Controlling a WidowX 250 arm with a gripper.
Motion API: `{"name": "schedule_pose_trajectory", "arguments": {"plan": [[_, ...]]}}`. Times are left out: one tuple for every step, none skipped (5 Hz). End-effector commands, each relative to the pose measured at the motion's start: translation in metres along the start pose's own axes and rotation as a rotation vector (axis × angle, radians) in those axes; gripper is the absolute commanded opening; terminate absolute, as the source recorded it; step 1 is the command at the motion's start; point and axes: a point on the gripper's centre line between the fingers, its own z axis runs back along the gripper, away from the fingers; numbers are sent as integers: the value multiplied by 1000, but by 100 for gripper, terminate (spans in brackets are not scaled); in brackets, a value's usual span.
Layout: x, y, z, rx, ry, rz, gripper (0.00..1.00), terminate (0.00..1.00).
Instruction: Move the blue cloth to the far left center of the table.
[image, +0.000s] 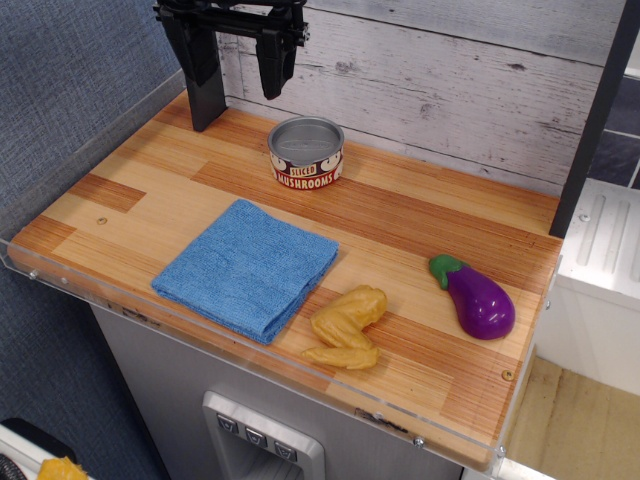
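The blue cloth (248, 268) lies flat at the table's (420, 215) lower-centre. The claw (236, 62), upper left, hangs apart, seemingly empty.

Blue cloth (248, 268) lies flat, lower left of centre on the bench (420, 215). Mushroom can (306, 151) upright above it. Yellow chicken piece (347, 326) just right of cloth; purple eggplant (474, 297) farther right. Black pincer (235, 60) hangs upper left, jaws apart, empty.
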Motion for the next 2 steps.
{"name": "schedule_pose_trajectory", "arguments": {"plan": [[0,0,0,0,0,0,100,0],[-18,-7,-7,24,9,-47,100,0]]}}
